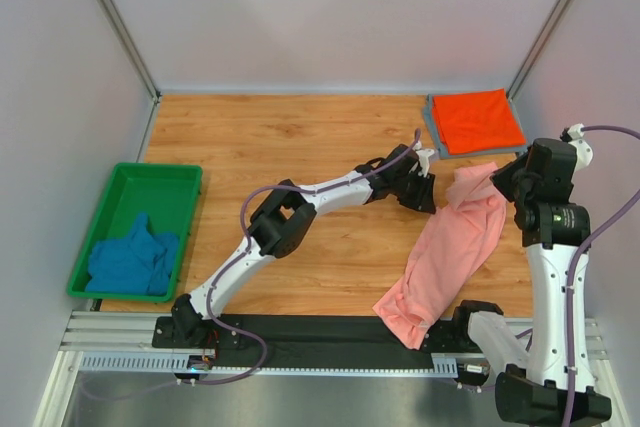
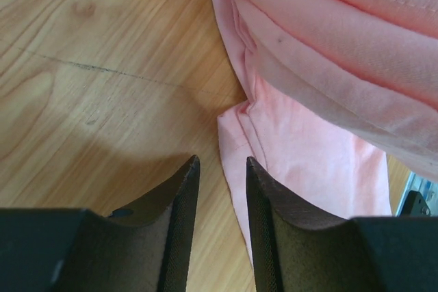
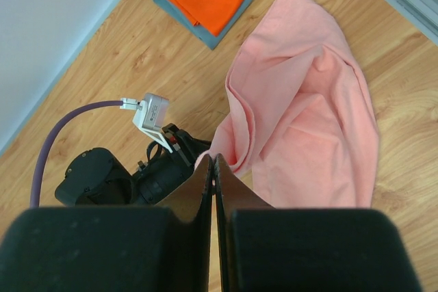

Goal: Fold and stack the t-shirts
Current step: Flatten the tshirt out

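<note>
The salmon-pink t-shirt (image 1: 445, 252) lies crumpled in a long strip on the wooden table, its far end lifted. My right gripper (image 1: 497, 179) is shut on that raised end; in the right wrist view the cloth (image 3: 301, 100) hangs from the closed tips (image 3: 214, 161). My left gripper (image 1: 428, 197) is open and empty, low over the table at the shirt's left edge (image 2: 308, 148), its gap (image 2: 221, 163) straddling the cloth's border. The orange-red t-shirt (image 1: 477, 119) lies folded at the back right on a folded grey one (image 1: 433, 124). The teal-blue t-shirt (image 1: 130, 259) is bunched in the bin.
The green plastic bin (image 1: 150, 187) stands at the left edge of the table. White walls close in the back and both sides. The two grippers are close together near the pink shirt's far end. A metal rail (image 1: 300, 347) runs along the front.
</note>
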